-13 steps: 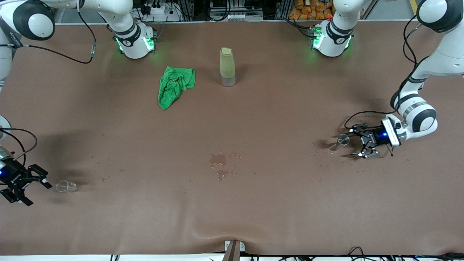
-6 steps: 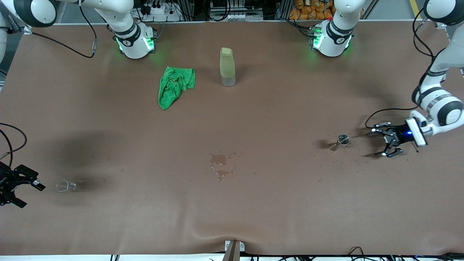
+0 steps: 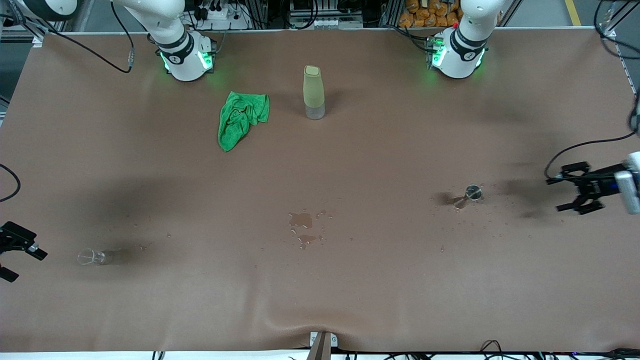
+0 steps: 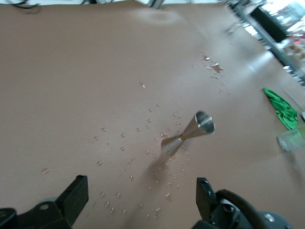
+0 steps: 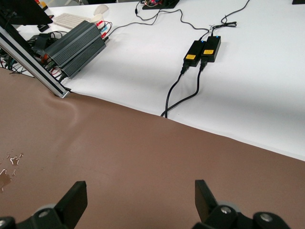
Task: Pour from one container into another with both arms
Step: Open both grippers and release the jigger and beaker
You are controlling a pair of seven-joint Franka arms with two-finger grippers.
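Note:
A small metal jigger [image 3: 472, 193] stands on the brown table toward the left arm's end, with water drops around it; the left wrist view shows the jigger [image 4: 188, 133] too. My left gripper [image 3: 559, 194] hovers open and empty at that end of the table, clear of the jigger, and its fingers [image 4: 75, 198] frame bare wet mat. A small clear glass [image 3: 91, 257] sits toward the right arm's end. My right gripper [image 3: 27, 266] is open and empty at the table's edge, apart from the glass. In the right wrist view the open right gripper [image 5: 138, 200] is over bare mat.
A yellow-green bottle [image 3: 313, 92] stands near the bases, with a crumpled green cloth [image 3: 242, 120] beside it. A small puddle [image 3: 302, 227] lies mid-table. Past the table's edge, power bricks [image 5: 202, 50] and cables lie on a white surface.
Both grippers have drawn back open toward their own ends of the table. The left one left the jigger and the right one left the glass. Neither vessel moved.

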